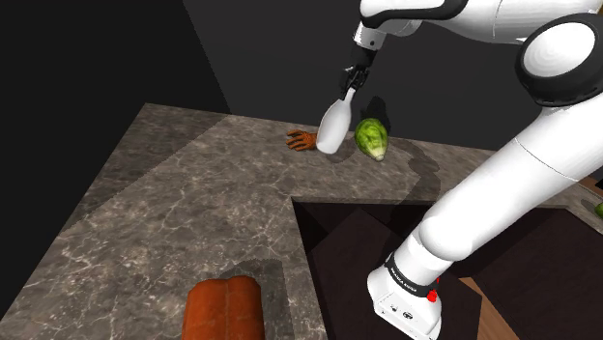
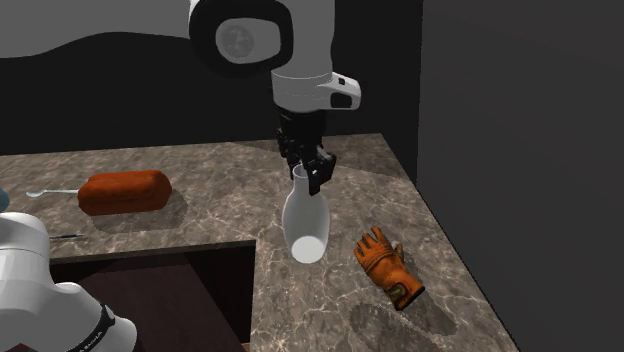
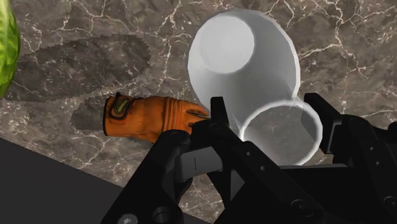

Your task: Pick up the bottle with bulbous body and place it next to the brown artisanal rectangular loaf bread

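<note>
Where the shoulder view looks down, the gripper (image 1: 346, 92) is clamped on the neck of a white bottle (image 1: 330, 126). The bottle hangs tilted over the counter's (image 1: 145, 222) far edge, between an orange glove (image 1: 301, 140) and a green leafy head (image 1: 371, 137). A red-brown loaf (image 1: 225, 307) lies at the near edge, well apart.

Second exterior view: gripper (image 2: 308, 178) and bottle (image 2: 306, 220) as above, glove (image 2: 388, 265) just beside the bottle's base. The loaf (image 2: 124, 192) lies lengthwise across the counter (image 2: 200, 165), and this view adds a thin grey utensil (image 2: 45, 191) near it.

Wrist view: the fingers (image 3: 216, 111) clasp the neck on both sides. The bottle (image 3: 245, 70) is plain white, with an open round mouth, a narrow neck swelling to a bulbous body, and a flat circular base. The glove (image 3: 149, 118) lies on the counter (image 3: 356, 38) beside it, and the leafy head (image 3: 6, 44) sits at the margin.
</note>
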